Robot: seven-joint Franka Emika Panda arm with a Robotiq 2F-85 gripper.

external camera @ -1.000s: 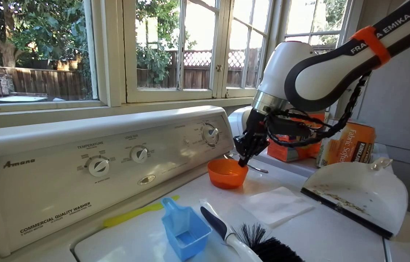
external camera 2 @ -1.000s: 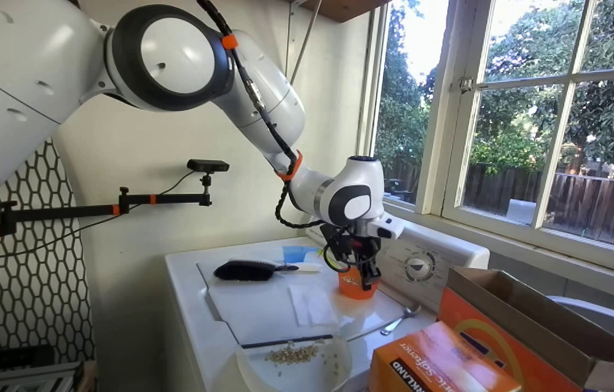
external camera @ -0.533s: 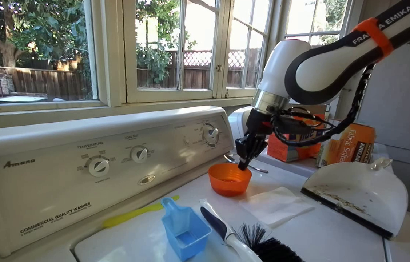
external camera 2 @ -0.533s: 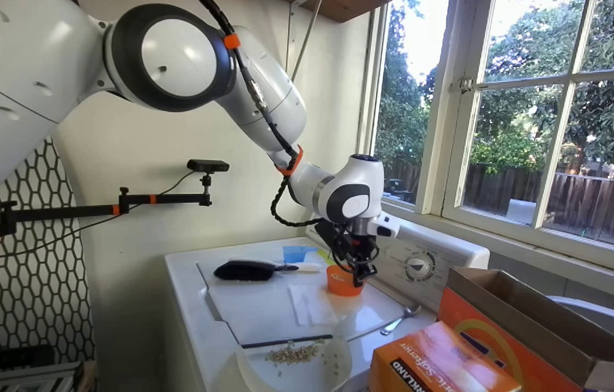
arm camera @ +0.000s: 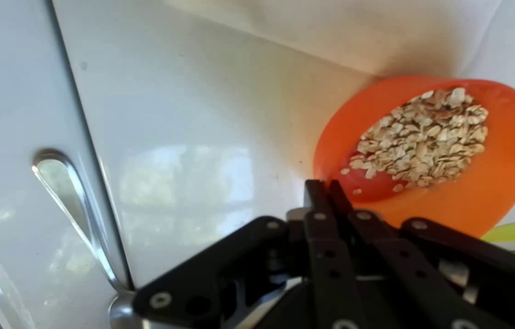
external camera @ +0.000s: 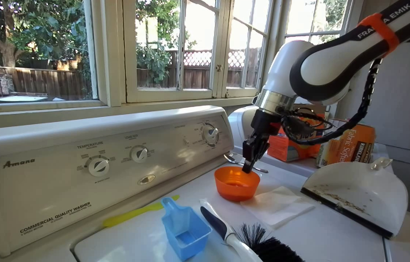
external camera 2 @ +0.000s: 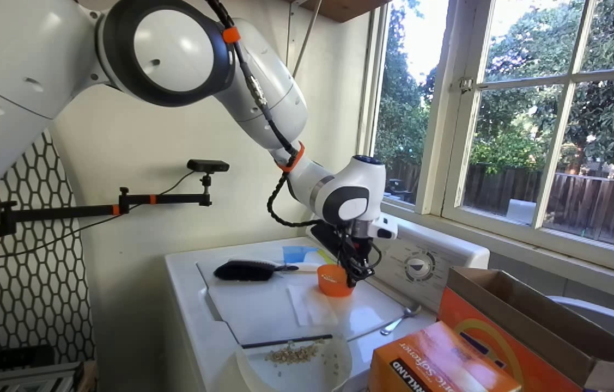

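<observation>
Black jointed gripper (arm camera: pixel 326 183), pinching round orange plastic bowl (external camera: pixel 235 190) by rim; white washer (external camera: pixel 323 225) standing beneath, white-framed window (external camera: pixel 223 54) beyond.

In the wrist view, oats (arm camera: pixel 426 141) lie in the bowl (arm camera: pixel 508 153) right of the fingers (arm camera: pixel 315 197). A spoon (arm camera: pixel 87 228) lies left, a sheet (arm camera: pixel 353 32) ahead.

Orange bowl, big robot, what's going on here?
A robot arm is pinching the rim of the orange bowl with its gripper, which is shut. What look like oats lie inside. The bowl is over the washer; I can't tell whether it touches the top. A spoon, a brush and a dustpan are nearby.
</observation>
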